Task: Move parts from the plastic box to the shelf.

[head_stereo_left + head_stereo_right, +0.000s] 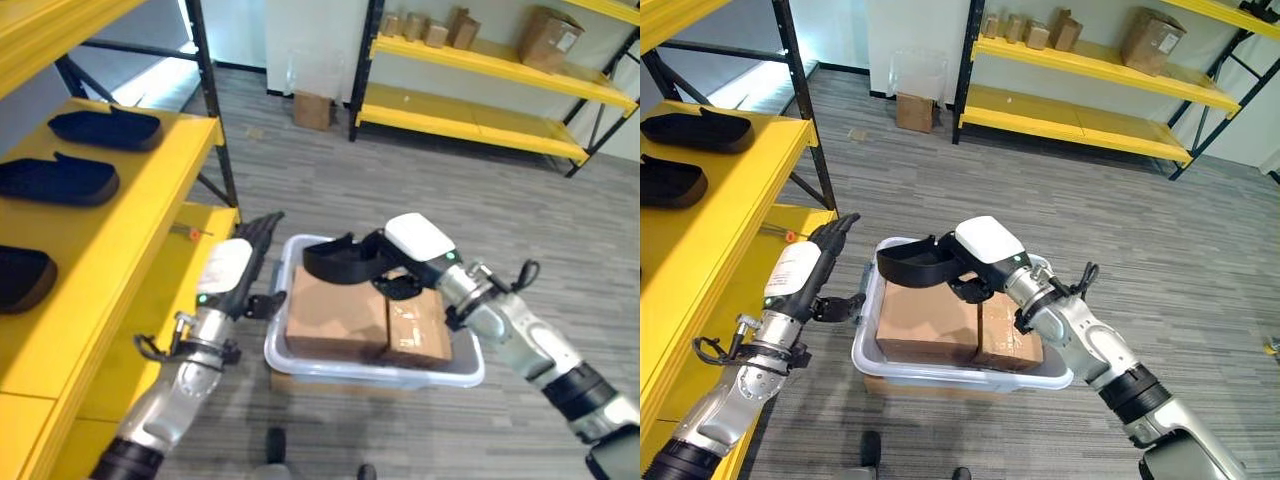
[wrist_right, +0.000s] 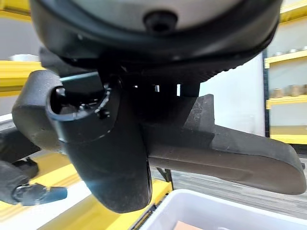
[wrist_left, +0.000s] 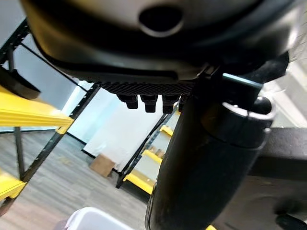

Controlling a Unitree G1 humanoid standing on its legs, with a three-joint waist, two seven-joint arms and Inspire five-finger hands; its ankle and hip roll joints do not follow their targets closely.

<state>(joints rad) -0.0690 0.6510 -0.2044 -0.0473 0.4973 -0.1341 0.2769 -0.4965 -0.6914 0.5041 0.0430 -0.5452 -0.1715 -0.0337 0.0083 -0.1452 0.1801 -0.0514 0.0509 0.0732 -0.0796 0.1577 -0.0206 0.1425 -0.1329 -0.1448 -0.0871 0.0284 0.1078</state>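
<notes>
The right robot hand (image 1: pixel 985 262) grips a black part (image 1: pixel 915 268), its fingers curled round it, above the box (image 1: pixel 960 375) near the box's left edge. Two cardboard cartons (image 1: pixel 940 325) lie in the box. The left robot hand (image 1: pixel 805 268) hovers with straight fingers between the box and the shelf (image 1: pixel 715 230). Three black parts (image 1: pixel 55 180) rest on the shelf's upper level.
</notes>
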